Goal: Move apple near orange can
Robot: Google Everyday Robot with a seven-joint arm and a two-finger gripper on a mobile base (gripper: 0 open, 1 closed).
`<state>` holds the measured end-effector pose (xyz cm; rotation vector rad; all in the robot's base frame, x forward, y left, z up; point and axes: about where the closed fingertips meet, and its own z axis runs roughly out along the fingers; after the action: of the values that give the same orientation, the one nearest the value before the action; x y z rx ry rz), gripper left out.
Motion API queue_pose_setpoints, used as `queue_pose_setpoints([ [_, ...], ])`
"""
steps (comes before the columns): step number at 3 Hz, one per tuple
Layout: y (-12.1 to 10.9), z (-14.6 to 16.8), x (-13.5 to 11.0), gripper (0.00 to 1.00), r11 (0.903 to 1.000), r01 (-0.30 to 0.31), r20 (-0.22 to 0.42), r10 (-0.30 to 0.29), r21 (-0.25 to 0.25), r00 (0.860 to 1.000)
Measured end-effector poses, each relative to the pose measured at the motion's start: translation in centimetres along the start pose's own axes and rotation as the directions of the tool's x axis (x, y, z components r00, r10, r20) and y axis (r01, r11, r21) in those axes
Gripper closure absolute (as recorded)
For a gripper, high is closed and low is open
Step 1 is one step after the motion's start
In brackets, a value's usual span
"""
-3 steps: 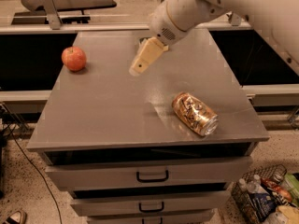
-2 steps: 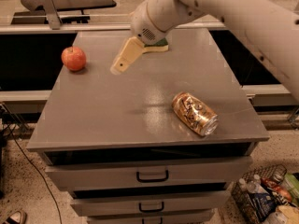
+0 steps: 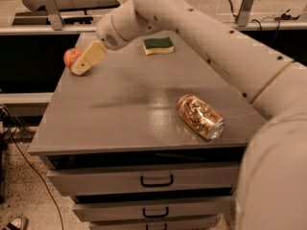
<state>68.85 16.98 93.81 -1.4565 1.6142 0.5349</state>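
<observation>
The apple (image 3: 71, 57) is red-orange and sits at the far left edge of the grey cabinet top (image 3: 129, 104). My gripper (image 3: 86, 60) reaches in from the right and hangs above the top, still short of the apple, covering its right side. The orange can (image 3: 199, 116) lies on its side near the front right of the top, its silver end facing the front right. The apple and the can are far apart.
A sponge (image 3: 158, 45), green on top and yellow below, lies at the back middle of the top. My white arm (image 3: 216, 37) crosses the right side and fills the lower right corner. Drawers (image 3: 156, 180) with dark handles lie below the front edge.
My gripper has moved left across the top, from above the middle to near the apple, still higher than it. The sponge, hidden before, now shows. The apple and can have not moved.
</observation>
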Motion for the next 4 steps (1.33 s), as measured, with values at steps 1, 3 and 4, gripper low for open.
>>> queue_pose_setpoints([
  [1,-0.8,6.1,0.7,0.00,0.9924,-0.123,0.005,0.123,0.003,0.992],
  [3,-3.1,10.9,3.3,0.16,0.9770,-0.197,-0.046,0.201,0.082,0.979],
  [4,-4.0,11.6,3.6,0.40,0.9674,-0.228,-0.046,0.234,0.110,0.971],
])
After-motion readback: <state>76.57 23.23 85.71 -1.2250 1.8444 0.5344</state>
